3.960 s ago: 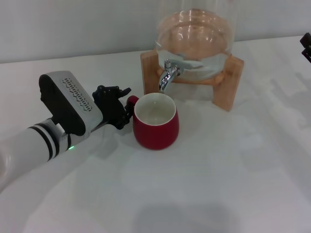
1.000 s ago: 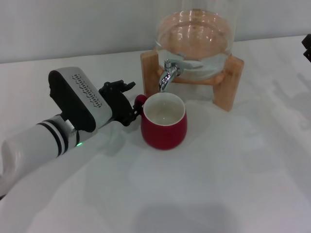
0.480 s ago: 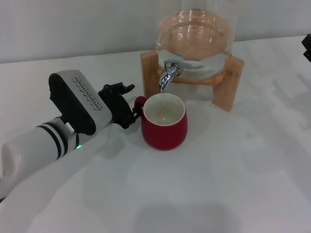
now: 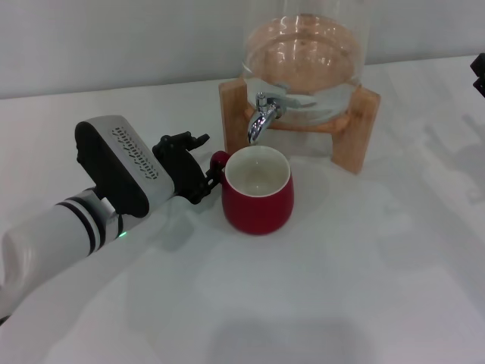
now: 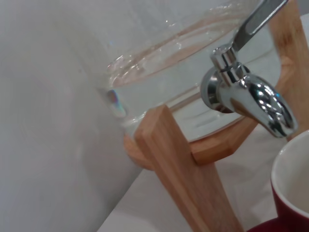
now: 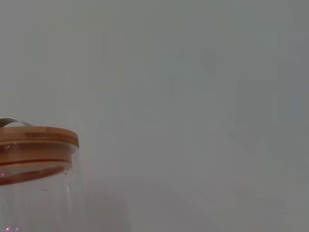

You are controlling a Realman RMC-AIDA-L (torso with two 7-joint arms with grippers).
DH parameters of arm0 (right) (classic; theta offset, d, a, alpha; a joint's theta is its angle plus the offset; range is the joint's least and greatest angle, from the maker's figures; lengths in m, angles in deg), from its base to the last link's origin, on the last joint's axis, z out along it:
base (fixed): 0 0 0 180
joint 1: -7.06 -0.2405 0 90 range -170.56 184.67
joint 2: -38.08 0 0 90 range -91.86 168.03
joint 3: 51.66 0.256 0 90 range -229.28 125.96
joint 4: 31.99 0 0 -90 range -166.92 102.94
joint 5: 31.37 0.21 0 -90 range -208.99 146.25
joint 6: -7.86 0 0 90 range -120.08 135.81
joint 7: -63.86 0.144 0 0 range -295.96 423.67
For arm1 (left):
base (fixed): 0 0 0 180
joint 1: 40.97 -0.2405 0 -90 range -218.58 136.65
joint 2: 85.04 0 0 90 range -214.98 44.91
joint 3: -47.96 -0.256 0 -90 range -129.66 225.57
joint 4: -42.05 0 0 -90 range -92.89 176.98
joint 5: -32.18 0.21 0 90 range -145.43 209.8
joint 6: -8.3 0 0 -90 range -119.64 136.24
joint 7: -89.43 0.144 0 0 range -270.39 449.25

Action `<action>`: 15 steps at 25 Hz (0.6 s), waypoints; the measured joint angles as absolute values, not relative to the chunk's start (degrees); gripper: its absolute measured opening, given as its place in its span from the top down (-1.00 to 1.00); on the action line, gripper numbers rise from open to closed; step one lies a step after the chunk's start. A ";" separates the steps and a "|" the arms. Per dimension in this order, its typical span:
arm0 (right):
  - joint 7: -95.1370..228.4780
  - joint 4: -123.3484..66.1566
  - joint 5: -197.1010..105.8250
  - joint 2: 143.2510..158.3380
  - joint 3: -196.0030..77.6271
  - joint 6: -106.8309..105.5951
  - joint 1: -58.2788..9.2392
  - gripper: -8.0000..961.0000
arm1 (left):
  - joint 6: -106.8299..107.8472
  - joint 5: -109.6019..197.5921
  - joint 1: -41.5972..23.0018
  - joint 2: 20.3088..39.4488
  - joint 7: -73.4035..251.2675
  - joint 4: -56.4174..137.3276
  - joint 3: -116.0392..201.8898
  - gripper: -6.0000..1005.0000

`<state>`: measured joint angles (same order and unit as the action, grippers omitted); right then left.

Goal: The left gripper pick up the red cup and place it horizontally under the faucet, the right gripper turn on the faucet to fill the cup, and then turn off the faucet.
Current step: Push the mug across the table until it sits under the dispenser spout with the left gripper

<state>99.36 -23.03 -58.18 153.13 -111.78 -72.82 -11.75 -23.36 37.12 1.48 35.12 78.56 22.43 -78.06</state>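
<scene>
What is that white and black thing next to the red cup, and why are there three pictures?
That is a robot's arm. Its left gripper is a black claw, and it sits at the handle of the red cup; I can't tell if it is pinching it. The cup stands upright on the white table, right under the faucet, a shiny little tap. The tap belongs to a glass water jar resting on a wooden stand.

Each picture comes from a different camera. One is on the robot's head, looking down. One is on the left wrist, so it sees the faucet very close. One is on the right wrist, seeing just the jar's wooden lid. The right gripper waits at the table's far edge.
</scene>
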 joint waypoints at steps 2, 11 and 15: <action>99.36 -23.03 -58.18 153.13 -111.78 -72.82 -11.75 -0.81 | -23.35 36.63 1.35 35.12 78.62 22.43 -78.00 0.02; 99.44 -23.03 -58.18 153.13 -111.98 -72.82 -11.80 -0.81 | -23.33 34.96 1.17 35.11 78.97 22.43 -77.91 0.02; 99.50 -23.03 -58.18 153.13 -112.29 -72.82 -11.83 -0.81 | -23.33 34.73 1.19 35.11 78.97 22.45 -77.90 0.02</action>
